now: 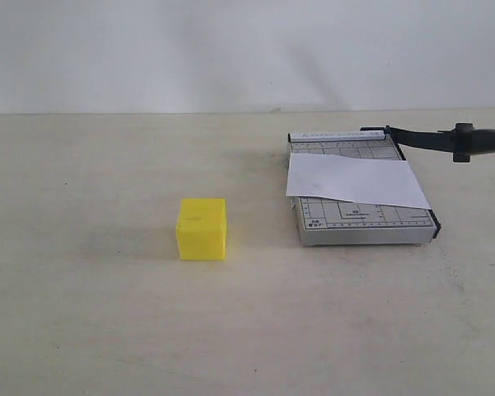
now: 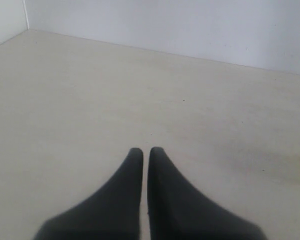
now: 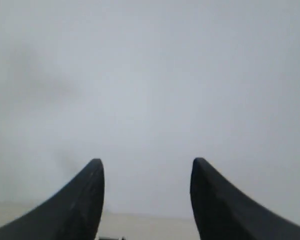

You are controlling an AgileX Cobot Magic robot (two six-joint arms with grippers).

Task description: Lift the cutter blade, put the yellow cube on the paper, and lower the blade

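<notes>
We judge that the task is only at its first part. The cutter blade (image 1: pixel 433 139) does not lie along the grey cutter base (image 1: pixel 363 227). From its hinge at the far corner of the base its long axis runs out to the right side of the exterior view, almost level in the picture, and the thick handle (image 1: pixel 483 143) reaches the picture's edge. So to us it looks already raised, though we cannot tell how high. The paper (image 1: pixel 355 180) lies across the middle of the base, a little askew, with its long side crossing the base from left to right. The yellow cube (image 1: pixel 202 228) stands on the table (image 1: pixel 82 313), well apart from the base on its left, and one flat face is toward the camera. It is not on the paper, so placing it and lowering the blade are both left to do. The left gripper (image 2: pixel 145 150) has its fingers pressed almost together with nothing between them, above bare table. The right gripper (image 3: pixel 147 170) is spread wide, holds nothing and faces the pale wall. Neither arm shows in the exterior view.
</notes>
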